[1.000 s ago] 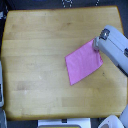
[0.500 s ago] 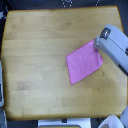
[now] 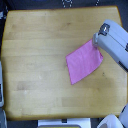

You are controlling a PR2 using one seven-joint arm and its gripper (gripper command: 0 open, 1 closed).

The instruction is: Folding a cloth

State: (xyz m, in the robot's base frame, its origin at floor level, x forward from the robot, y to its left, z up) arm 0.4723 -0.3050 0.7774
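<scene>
Magenta and plain, the thin four-sided pink cloth lies flat and unfolded on the right half of the table, turned so that it sits like a diamond, one corner pointing down toward the near edge and its upper right corner running under the robot's arm. It looks light, soft and limp, the kind of fabric that will drape and slide readily on smooth wood rather than hold a crease by itself, so I would judge that a fold wants a pinch at a corner or along an edge, lifted only a little and carried across to the opposite side. The upper right corner seems the natural hold, since the grey-white gripper sits right at that edge, touching or just above it; its fingertips are too blurred to show whether they are spread, closed or already pinching fabric, so I cannot tell. Beneath lies a light wooden tabletop with rounded corners and faint grain, bare across the exterior view's left. Around it, dark floor shows along the top edge, with pale, indistinct shapes at the left side and bottom of the view.
</scene>
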